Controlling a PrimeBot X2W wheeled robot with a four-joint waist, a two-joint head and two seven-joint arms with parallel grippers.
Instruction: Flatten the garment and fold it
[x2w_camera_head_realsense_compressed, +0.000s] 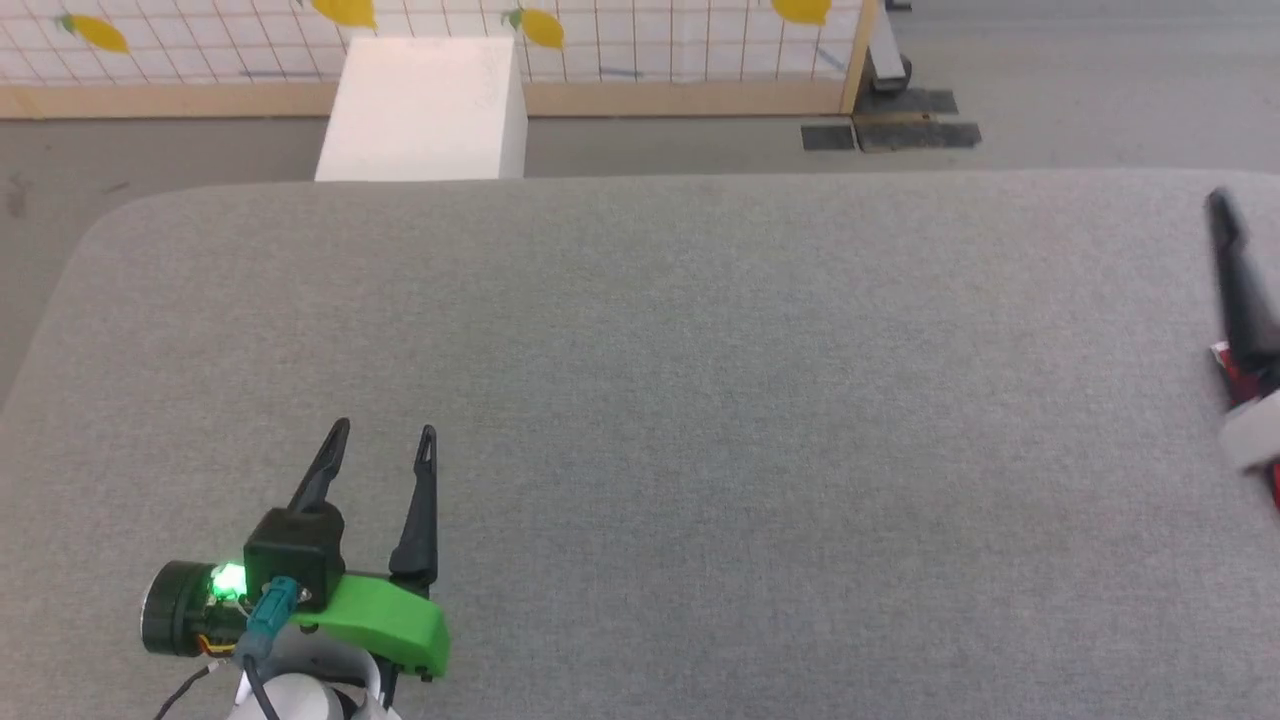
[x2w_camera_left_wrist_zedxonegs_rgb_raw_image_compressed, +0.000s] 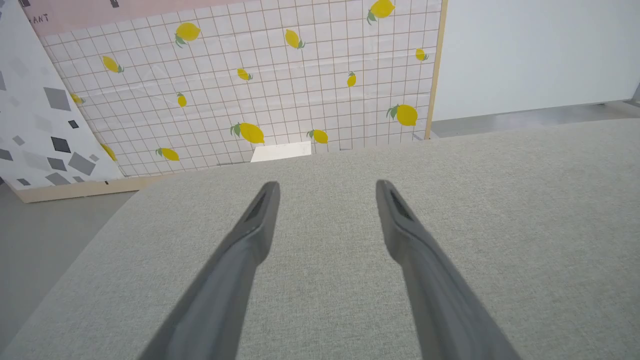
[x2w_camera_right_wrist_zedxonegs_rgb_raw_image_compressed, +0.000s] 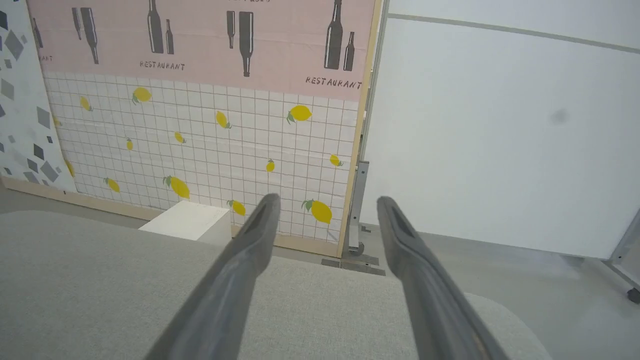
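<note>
While both arms hang over the grey fabric-covered table (x2w_camera_head_realsense_compressed: 700, 420): left gripper (x2w_camera_head_realsense_compressed: 386, 430), lower left, fingers spread apart, nothing between them. Right gripper (x2w_camera_right_wrist_zedxonegs_rgb_raw_image_compressed: 328, 199), fingers likewise apart, above the table's far right corner. Garment: place cannot be told. A blurred red-and-white scrap (x2w_camera_head_realsense_compressed: 1228, 368) at the right edge, beside a dark finger, may be it. White box (x2w_camera_head_realsense_compressed: 425, 110) beyond the table, before a lemon-patterned panel (x2w_camera_left_wrist_zedxonegs_rgb_raw_image_compressed: 280, 90).
</note>
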